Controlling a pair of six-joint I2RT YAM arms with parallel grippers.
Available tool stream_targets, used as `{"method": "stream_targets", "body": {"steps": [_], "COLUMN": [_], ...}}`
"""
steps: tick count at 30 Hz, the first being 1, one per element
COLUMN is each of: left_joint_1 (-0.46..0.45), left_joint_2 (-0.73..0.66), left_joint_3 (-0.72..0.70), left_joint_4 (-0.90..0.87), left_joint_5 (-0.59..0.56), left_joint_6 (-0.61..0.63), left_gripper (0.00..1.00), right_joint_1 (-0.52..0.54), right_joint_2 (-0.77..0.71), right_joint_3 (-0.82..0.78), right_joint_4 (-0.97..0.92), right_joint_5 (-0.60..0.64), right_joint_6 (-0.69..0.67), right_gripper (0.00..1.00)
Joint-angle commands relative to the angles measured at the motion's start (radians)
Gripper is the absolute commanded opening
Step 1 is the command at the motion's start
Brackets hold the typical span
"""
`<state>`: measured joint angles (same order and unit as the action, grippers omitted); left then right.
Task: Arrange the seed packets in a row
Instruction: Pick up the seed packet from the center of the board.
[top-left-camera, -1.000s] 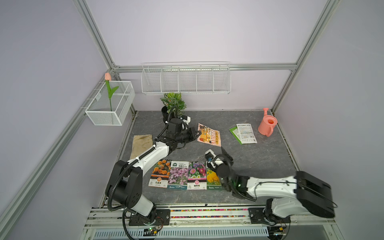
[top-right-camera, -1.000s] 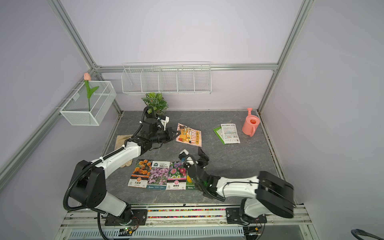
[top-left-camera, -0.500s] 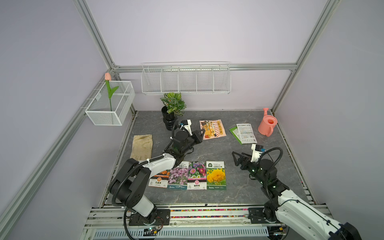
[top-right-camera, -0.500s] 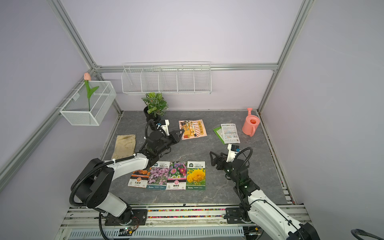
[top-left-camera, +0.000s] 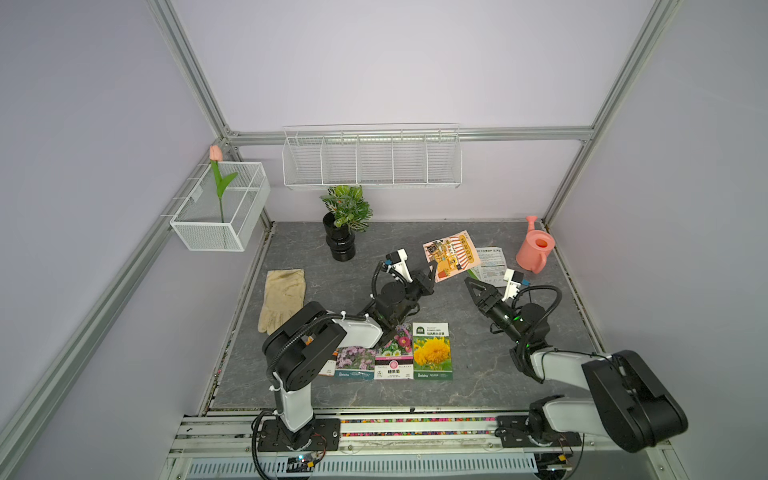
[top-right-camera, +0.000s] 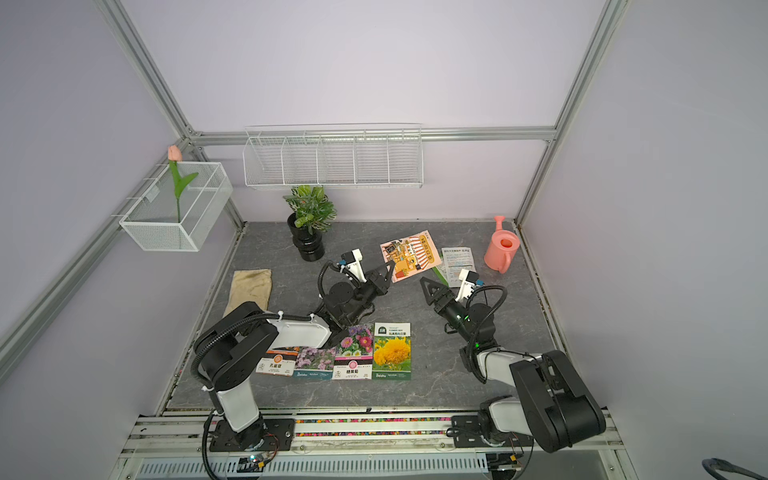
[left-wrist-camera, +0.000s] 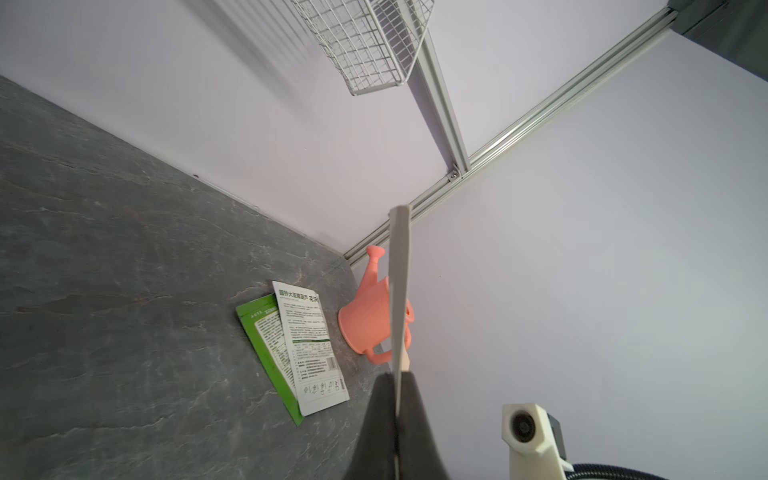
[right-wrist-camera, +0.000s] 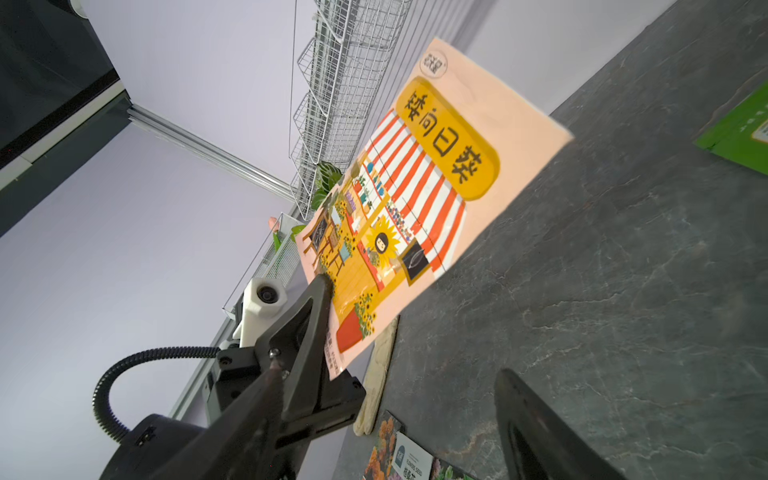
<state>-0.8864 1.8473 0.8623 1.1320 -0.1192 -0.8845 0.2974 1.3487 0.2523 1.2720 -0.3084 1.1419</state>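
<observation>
Four seed packets (top-left-camera: 390, 365) lie in a row at the lower middle of the frame, and the orange shop packet (top-left-camera: 451, 256), likely light, thin and floppy, is up in the middle, pinched by the left gripper (top-left-camera: 432, 272) at the middle of its bottom edge, a good hold, while the right gripper (top-left-camera: 482, 291) is spread wide, empty.

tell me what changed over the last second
The left gripper, shut on the shop-drawing packet, has carried it to the right. The right gripper drew away from the yellow flower packet at the row's end and pulled back, open, now facing the lifted packet. The glove, watering can and white-backed packet stayed put.
</observation>
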Motion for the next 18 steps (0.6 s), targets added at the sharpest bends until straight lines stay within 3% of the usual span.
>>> {"method": "stream_targets", "body": {"steps": [1, 18], "left_joint_1": [-0.018, -0.028], "left_joint_2": [0.009, -0.022], "left_joint_3": [0.048, 0.073], "left_joint_4": [0.057, -0.014], "left_joint_5": [-0.045, 0.033], "left_joint_6": [-0.01, 0.078], "left_gripper": [0.0, 0.0], "right_joint_1": [-0.004, -0.021], "right_joint_2": [-0.009, 0.11], "right_joint_3": [0.046, 0.132], "right_joint_4": [0.159, 0.159], "right_joint_5": [0.005, 0.01], "right_joint_6": [0.039, 0.173], "right_gripper": [0.81, 0.72]}}
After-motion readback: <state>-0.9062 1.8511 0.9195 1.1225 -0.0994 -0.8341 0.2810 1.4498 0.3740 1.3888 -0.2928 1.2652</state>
